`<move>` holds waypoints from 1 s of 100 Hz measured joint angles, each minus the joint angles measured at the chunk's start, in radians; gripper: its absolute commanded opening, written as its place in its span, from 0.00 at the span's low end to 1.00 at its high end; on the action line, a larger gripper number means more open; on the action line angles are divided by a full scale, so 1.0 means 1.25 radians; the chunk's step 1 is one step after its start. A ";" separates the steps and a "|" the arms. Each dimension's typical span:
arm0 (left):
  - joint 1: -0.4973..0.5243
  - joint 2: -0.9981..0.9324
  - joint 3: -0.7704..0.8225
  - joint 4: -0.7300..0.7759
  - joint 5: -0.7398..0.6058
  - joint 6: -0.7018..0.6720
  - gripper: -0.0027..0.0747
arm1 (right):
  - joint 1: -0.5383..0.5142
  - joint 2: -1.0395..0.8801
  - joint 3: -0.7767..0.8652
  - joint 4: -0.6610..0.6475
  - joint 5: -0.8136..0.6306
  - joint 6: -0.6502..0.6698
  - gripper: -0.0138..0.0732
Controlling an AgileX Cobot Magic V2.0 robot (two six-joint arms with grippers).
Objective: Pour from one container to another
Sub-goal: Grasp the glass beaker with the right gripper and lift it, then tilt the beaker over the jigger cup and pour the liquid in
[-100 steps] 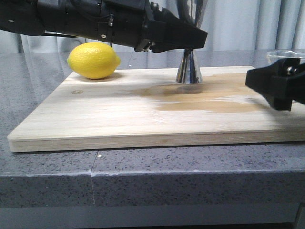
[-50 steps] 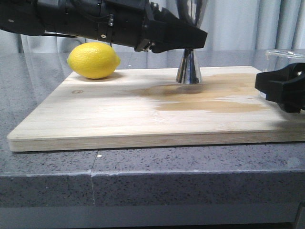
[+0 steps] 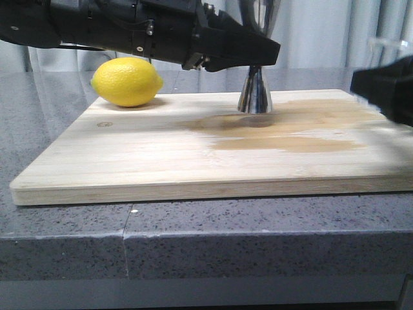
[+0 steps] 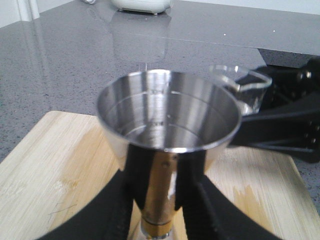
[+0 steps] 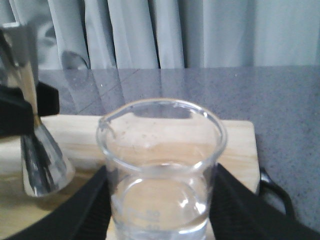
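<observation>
Right gripper (image 5: 162, 210) pinches the glass beaker (image 5: 161, 170) between both fingers, upright, clear liquid low inside; in the front view it sits at the right edge, above the wooden board (image 3: 193, 155). Mid-board, upper centre of the frame, the left gripper (image 4: 160, 210) clamps the steel jigger (image 4: 167, 125) at its waist, base on the board. Lemon (image 3: 126, 81) at the far left corner.

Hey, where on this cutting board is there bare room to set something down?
The front half of the cutting board is bare wood, from the lemon and jigger forward to the near edge, though partly wet-stained. It is crowded at the back: the left hand grips the jigger, and the right hand holds the beaker at the right edge.
</observation>
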 measured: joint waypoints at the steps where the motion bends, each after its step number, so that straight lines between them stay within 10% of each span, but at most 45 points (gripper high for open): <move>1: 0.000 0.000 0.000 0.000 0.000 0.000 0.28 | 0.000 -0.004 -0.003 0.000 0.005 0.000 0.52; 58: 0.000 0.000 0.000 0.000 0.000 0.000 0.28 | 0.017 -0.141 -0.452 -0.165 0.817 0.002 0.52; 100: 0.000 0.000 0.000 0.000 0.000 0.000 0.28 | 0.142 -0.095 -0.731 -0.336 1.215 -0.082 0.52</move>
